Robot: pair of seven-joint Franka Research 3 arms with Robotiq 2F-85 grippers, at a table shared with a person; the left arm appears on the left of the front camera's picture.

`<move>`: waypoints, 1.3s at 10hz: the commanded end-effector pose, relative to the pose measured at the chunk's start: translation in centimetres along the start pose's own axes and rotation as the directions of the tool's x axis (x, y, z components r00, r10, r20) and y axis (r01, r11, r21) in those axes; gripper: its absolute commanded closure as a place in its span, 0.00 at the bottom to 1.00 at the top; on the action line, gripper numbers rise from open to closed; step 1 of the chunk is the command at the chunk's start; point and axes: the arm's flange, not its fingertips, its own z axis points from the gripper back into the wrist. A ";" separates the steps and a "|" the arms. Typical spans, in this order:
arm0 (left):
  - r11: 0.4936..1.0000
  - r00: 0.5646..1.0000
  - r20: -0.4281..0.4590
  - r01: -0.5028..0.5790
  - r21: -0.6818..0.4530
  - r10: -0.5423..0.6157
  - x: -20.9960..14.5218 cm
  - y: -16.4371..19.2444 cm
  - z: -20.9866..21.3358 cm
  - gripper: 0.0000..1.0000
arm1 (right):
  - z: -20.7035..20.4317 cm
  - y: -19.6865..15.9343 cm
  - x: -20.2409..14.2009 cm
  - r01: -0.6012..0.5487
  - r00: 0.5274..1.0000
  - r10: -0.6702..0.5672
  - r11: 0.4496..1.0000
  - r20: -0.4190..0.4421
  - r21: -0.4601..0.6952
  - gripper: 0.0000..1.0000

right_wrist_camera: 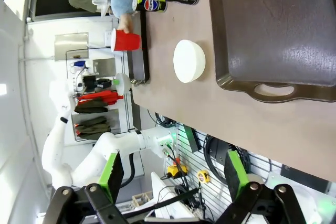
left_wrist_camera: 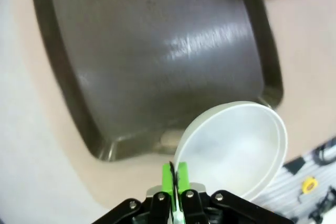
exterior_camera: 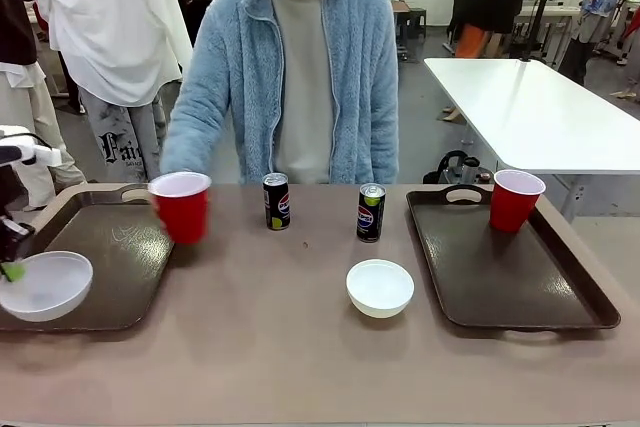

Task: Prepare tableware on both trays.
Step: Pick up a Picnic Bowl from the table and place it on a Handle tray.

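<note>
My left gripper (exterior_camera: 12, 269) is shut on the rim of a white bowl (exterior_camera: 45, 285), which hangs over the near left corner of the left tray (exterior_camera: 110, 267). In the left wrist view the green pads (left_wrist_camera: 181, 174) pinch that bowl's (left_wrist_camera: 236, 150) rim beside the tray (left_wrist_camera: 157, 51). The person holds a red cup (exterior_camera: 182, 205) over this tray's right rim. Two black cans (exterior_camera: 276, 201) (exterior_camera: 371, 212) and a second white bowl (exterior_camera: 380, 287) stand on the table between the trays. The right tray (exterior_camera: 510, 277) carries another red cup (exterior_camera: 515, 199) at its far corner. My right gripper (right_wrist_camera: 173, 174) is open, well above the table's near edge.
The person in a light blue fleece (exterior_camera: 285, 67) stands at the far side, opposite the cans. A white table (exterior_camera: 540, 112) stands behind on the right. Bare brown tabletop (exterior_camera: 280, 347) lies between the trays toward the near edge.
</note>
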 end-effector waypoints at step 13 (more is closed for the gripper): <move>1.000 1.000 0.017 -0.009 -0.009 0.010 4.2 -0.1 -1.9 0.96 | 0.0 0.2 0.0 0.007 1.000 -0.007 1.000 -0.003 0.014 0.00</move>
